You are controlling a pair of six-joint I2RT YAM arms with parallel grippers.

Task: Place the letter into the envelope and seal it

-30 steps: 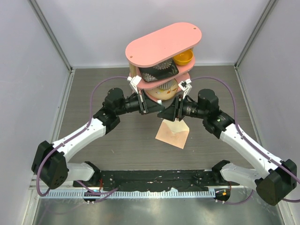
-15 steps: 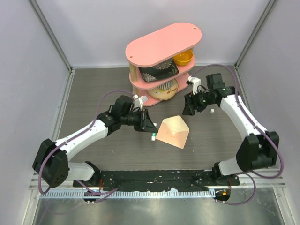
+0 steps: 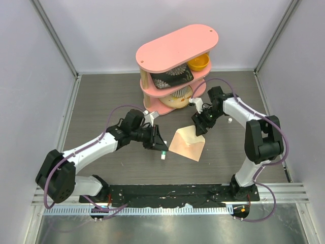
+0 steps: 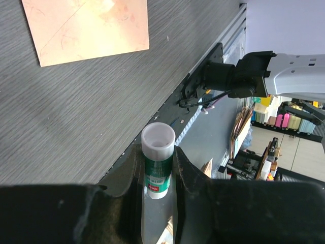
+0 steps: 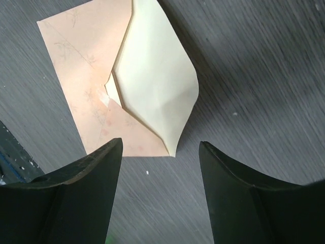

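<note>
The envelope (image 5: 86,66) is peach-tan with a faint pattern of sprigs, and its flap (image 5: 152,76) is pale cream-yellow, plain. The glue stick (image 4: 158,162) has a white top and a green label. The table (image 4: 76,112) is dark grey with fine wood grain. My right fingers (image 5: 76,193) are black. The shelf (image 3: 177,46) is pink, the bowl (image 3: 199,62) orange-yellow.

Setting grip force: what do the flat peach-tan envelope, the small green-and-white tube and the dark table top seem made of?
The peach-tan envelope: thin matte paper, judging by crisp folds and faint print. The green-and-white tube: probably smooth plastic, with a slightly glossy white end and a printed label. The dark table top: matte wood-grain surface, perhaps laminate; fine parallel streaks show.
</note>
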